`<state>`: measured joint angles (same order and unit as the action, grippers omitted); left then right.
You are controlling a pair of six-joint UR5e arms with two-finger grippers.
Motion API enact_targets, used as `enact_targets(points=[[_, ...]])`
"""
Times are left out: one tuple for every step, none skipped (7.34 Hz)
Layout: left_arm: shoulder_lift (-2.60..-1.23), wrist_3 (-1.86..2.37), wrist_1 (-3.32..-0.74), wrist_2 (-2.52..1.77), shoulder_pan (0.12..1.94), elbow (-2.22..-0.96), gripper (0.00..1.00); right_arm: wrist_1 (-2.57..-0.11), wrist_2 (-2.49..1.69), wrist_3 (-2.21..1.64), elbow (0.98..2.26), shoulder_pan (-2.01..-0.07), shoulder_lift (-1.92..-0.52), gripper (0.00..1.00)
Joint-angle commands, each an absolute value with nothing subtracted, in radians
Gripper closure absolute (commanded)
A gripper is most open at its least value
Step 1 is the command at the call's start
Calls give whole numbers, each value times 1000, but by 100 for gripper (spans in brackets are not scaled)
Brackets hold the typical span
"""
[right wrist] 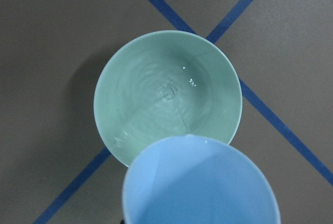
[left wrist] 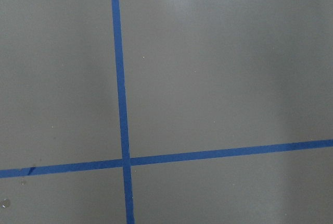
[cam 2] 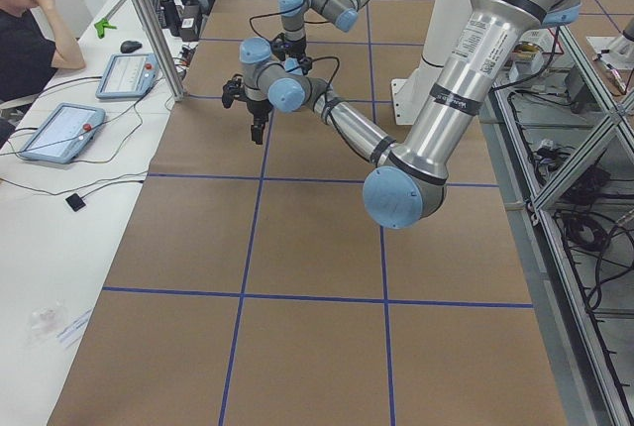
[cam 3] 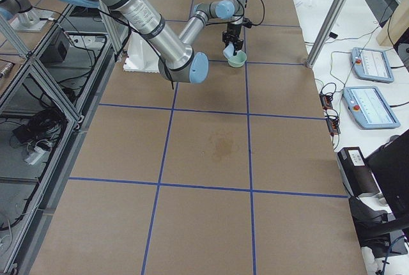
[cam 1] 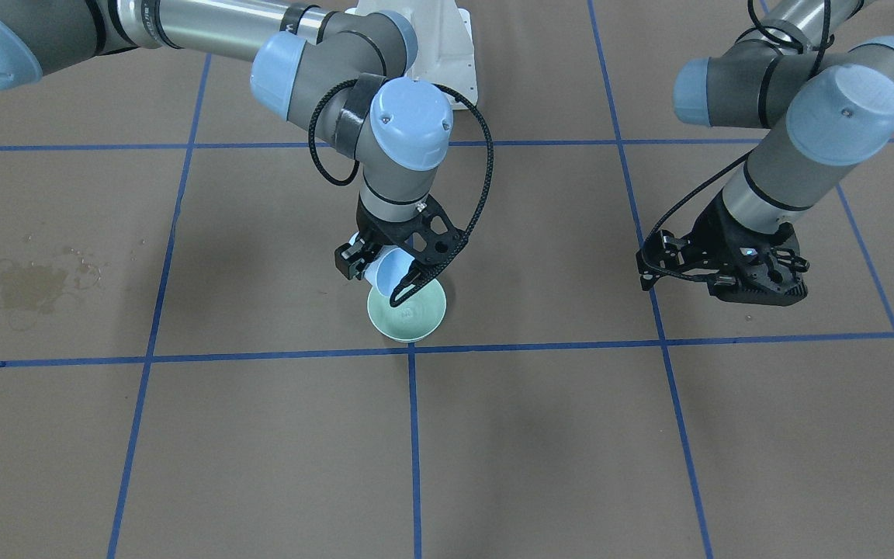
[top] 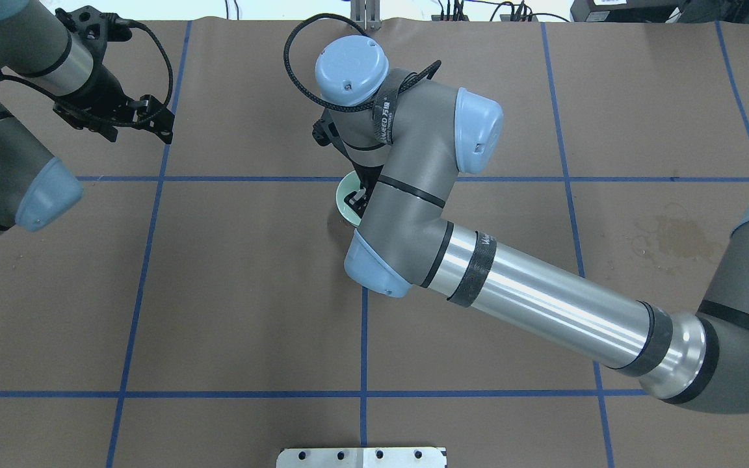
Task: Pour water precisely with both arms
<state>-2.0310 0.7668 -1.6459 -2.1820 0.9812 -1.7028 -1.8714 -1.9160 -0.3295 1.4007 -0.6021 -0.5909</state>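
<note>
a robotics lab, by the look of it: both arms reach over a brown-paper table gridded in blue tape, with aluminium framing, teach pendants on the white bench and an operator sitting by.

Brown table (blue tape grid): 1 green bowl, stain.

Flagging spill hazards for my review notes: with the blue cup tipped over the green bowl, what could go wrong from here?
1. The blue cup's lip sits above the green bowl's near rim, not its middle, so water could dribble outside.
2. The right hand has its lower finger close over the bowl. A dip might knock it, and the left hand is far off, not steadying it.
</note>
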Motion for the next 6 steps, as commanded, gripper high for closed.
enact_targets(points=[[-2031,769,-1646,-2180,980,-1701,0,-1736,-1907,-488,1542,-604,-705,100],[-2033,770,-1646,-2180,979,-1700,0,-1639,-1902,-550,1621,-612,-791,100],[-2031,773,-1646,-2180,979,-1700,0,-1620,-1857,-580,1673,-617,-825,100],[-2033,773,-1646,-2180,977,-1698,0,-1620,-1797,-627,1733,-621,-853,100],[-2033,773,-1646,-2180,977,-1698,0,-1618,-1693,-725,1829,-623,-930,100],[-2031,775,-1646,-2180,977,-1698,0,-1583,-1619,-771,1901,-635,-1001,100]])
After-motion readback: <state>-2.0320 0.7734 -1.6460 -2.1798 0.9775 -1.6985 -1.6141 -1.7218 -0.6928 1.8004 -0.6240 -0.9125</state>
